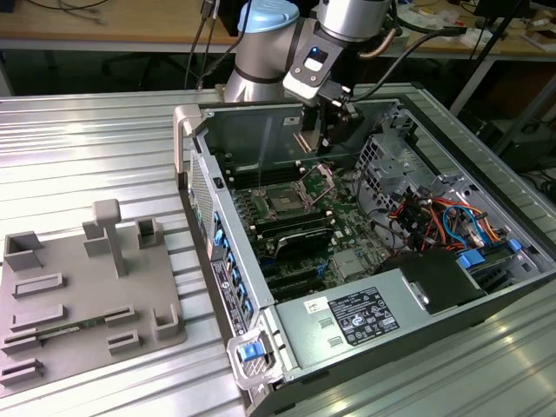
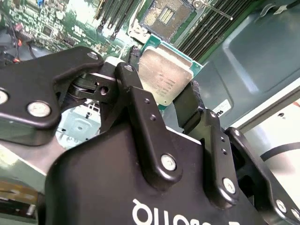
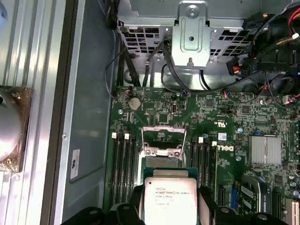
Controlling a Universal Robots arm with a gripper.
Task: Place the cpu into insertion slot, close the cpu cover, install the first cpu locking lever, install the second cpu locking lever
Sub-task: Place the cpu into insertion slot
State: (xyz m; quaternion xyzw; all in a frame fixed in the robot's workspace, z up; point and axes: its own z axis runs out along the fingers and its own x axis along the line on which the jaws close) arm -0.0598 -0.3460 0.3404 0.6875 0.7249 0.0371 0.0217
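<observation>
My gripper point(image 2: 161, 86) is shut on the cpu point(image 2: 164, 75), a flat square chip with a silver top and green rim, pinched by its edges between the two black fingers point(image 2: 140, 110). In the first wrist view the cpu point(image 3: 169, 199) hangs above the motherboard, just short of the raised silver cpu cover point(image 3: 162, 139). The insertion slot point(image 2: 166, 16) lies open with its pin field bare, a little beyond the chip. In the exterior view the gripper point(image 1: 333, 130) is inside the computer case, above and behind the insertion slot point(image 1: 285, 201).
Black memory slots point(image 3: 124, 168) flank the socket on both sides. A drive cage point(image 3: 190, 33) and cable bundles point(image 1: 430, 217) crowd the case's right side. The power supply point(image 1: 356, 317) sits at the case's front. A grey fixture plate point(image 1: 87, 295) lies at the exterior view's left.
</observation>
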